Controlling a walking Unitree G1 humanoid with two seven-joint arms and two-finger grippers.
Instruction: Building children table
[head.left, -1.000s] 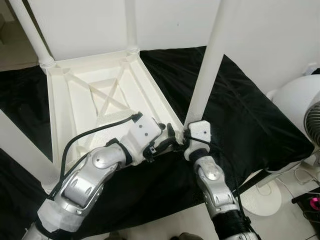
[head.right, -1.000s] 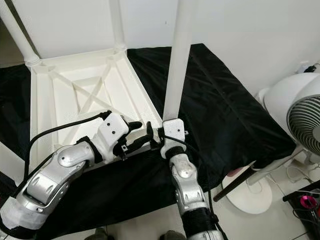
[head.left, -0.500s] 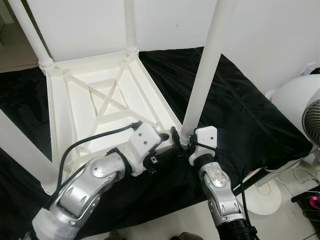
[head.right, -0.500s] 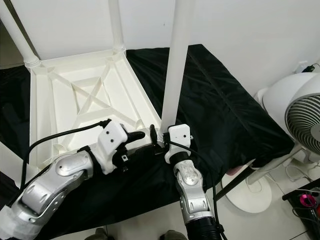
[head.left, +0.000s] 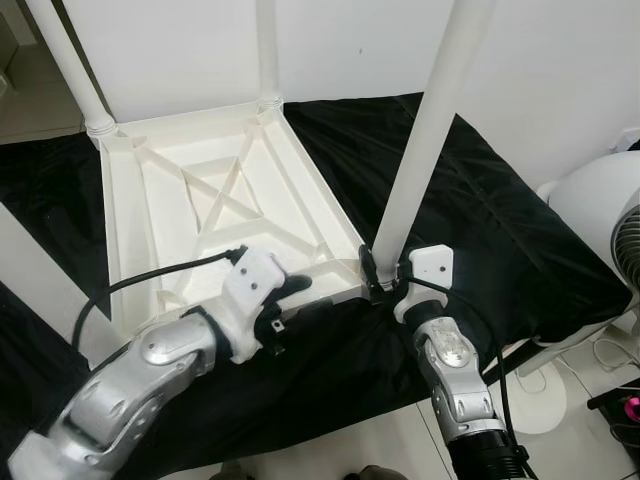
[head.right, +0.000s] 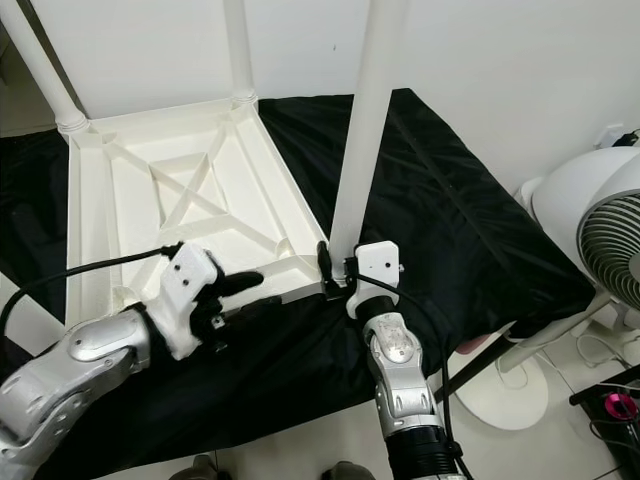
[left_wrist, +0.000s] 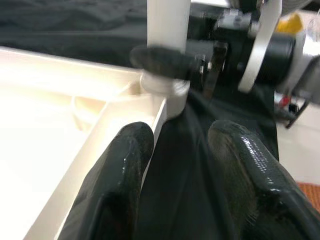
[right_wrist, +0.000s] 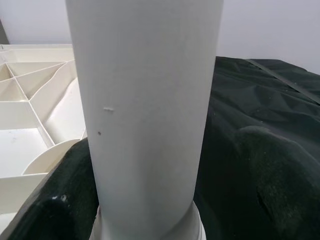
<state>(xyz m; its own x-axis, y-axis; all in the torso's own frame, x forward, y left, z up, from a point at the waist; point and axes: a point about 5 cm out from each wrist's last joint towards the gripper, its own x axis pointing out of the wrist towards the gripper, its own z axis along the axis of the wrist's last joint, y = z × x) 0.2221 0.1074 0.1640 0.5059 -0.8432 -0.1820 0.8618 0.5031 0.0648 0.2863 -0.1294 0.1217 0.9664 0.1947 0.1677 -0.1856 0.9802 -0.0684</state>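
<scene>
Right gripper clamps one table leg at the tabletop's near corner (four legs visible); left gripper, fingers apart, reaches beside the rim.

head views downward, wrist views close on table leg

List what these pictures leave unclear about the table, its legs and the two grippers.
- Tops of the table legs: cut off by the upper edge in both eye views.
- Whether the near leg is fully seated in its socket: blurred in the left wrist view, hidden by the right gripper in the eye views.
- Table top: its lower face is hidden against the black cloth.
</scene>
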